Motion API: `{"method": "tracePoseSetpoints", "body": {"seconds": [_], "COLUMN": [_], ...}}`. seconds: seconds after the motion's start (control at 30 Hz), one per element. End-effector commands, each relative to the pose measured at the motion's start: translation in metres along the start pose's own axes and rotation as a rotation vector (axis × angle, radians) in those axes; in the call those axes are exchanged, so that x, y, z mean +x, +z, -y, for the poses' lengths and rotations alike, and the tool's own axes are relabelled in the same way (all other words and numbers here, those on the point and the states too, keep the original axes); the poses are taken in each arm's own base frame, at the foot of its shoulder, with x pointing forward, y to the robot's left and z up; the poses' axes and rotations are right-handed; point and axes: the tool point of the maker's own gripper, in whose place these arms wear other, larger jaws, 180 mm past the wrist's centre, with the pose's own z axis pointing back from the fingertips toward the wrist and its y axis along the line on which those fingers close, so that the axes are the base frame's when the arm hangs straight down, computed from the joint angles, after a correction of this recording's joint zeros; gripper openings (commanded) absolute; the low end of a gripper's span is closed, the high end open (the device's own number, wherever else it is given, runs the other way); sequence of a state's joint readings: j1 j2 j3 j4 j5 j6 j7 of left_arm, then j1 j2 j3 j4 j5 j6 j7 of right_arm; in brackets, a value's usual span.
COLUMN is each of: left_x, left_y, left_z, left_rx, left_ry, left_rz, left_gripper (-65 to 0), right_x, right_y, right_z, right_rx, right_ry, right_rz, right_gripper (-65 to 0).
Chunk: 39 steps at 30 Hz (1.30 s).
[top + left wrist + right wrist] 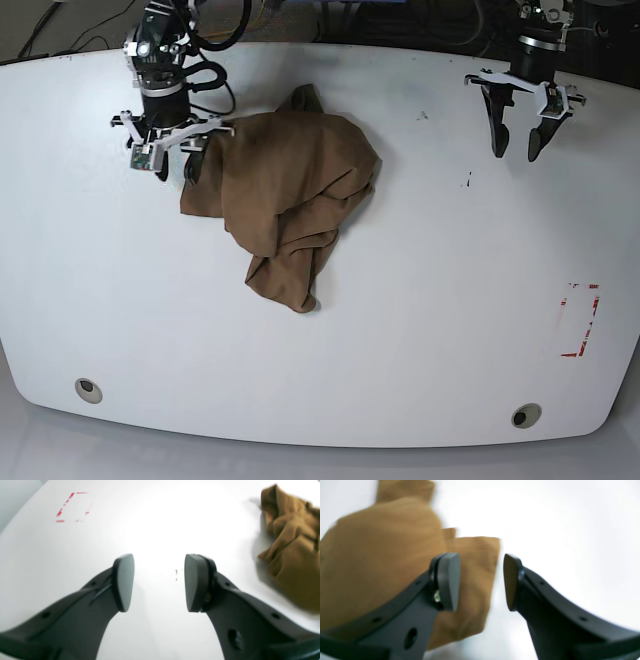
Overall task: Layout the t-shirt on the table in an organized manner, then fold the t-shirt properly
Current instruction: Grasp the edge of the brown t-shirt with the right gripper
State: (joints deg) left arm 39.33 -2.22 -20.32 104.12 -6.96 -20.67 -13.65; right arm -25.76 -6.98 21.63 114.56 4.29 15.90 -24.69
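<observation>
The t-shirt [295, 200] is lying crumpled in a loose heap on the white worktop [420, 300], toward the far side and on the base view's left half. Its cloth is bunching into thick folds, with one narrow lobe trailing toward the near edge and a small peak poking up at the far side of the heap.

The right gripper [176, 165] is hanging at the heap's outer edge, its fingers [447, 580] standing apart with nothing between them. In the right wrist view one finger is showing in front of the tan cloth, while the other is showing against bare worktop just past a straight hem edge; whether either is touching the fabric I cannot tell, as that view is blurring.

The left gripper [518, 138] is hovering over bare worktop on the opposite side, well apart from the t-shirt, its fingers [123, 581] also spread and gripping nothing. In the left wrist view, only the rumpled edge of the t-shirt [292, 545] is showing at the right margin, and a few tiny dark specks [176, 575] are sitting on the surface between the fingers.

A red dashed rectangle mark [580, 320] is sitting near the worktop's edge on the left arm's side, far from the cloth. Two round grey holes are lying near the front edge, one [88, 389] on the right arm's side and one [526, 415] on the left arm's side. Dark cables [225, 30] are hanging behind the right arm beyond the far edge. Nothing is lying between either gripper and the heap.
</observation>
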Motion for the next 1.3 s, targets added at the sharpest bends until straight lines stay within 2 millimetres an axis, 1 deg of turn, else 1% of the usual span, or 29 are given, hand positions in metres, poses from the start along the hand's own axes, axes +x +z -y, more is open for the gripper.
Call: {"method": "tracePoseSetpoints", "body": {"seconds": [0.0, 0.33, 0.5, 0.57, 0.67, 0.77, 1.0, 1.13, 1.27], "left_x": [0.016, 0.018, 0.022, 0.023, 0.023, 0.023, 0.025, 0.024, 0.024], "left_y": [0.001, 0.001, -0.003, -0.004, -0.004, -0.005, -0.006, -0.006, -0.006], "left_z": [-0.002, -0.003, -0.003, -0.003, -0.003, -0.003, -0.003, -0.003, -0.003], "left_rx": [0.001, 0.003, 0.003, 0.003, 0.003, 0.003, 0.002, 0.002, 0.002], "left_ry": [0.036, 0.048, 0.045, 0.046, 0.046, 0.044, 0.041, 0.042, 0.042], "left_rz": [0.064, 0.075, 0.087, 0.092, 0.093, 0.093, 0.099, 0.096, 0.096], "left_gripper": [-35.7, -35.7, -35.7, -35.7, -35.7, -35.7, -35.7, -35.7, -35.7], "right_x": [0.018, 0.04, 0.047, 0.053, 0.052, 0.053, 0.053, 0.049, 0.047], "right_y": [-0.004, -0.013, -0.016, -0.019, -0.025, -0.032, -0.05, -0.061, -0.073], "right_z": [0.005, 0.001, -0.007, -0.01, -0.012, -0.026, -0.048, -0.06, -0.063], "right_rx": [0.021, 0.124, 0.17, 0.184, 0.198, 0.247, 0.297, 0.325, 0.335], "right_ry": [-0.029, -0.098, -0.133, -0.133, -0.131, -0.098, -0.054, -0.053, -0.066], "right_rz": [0.033, 0.033, 0.033, 0.034, 0.02, 0.012, -0.009, -0.031, -0.047], "right_gripper": [-37.9, -37.9, -37.9, -37.9, -37.9, -37.9, -37.9, -37.9, -37.9]}}
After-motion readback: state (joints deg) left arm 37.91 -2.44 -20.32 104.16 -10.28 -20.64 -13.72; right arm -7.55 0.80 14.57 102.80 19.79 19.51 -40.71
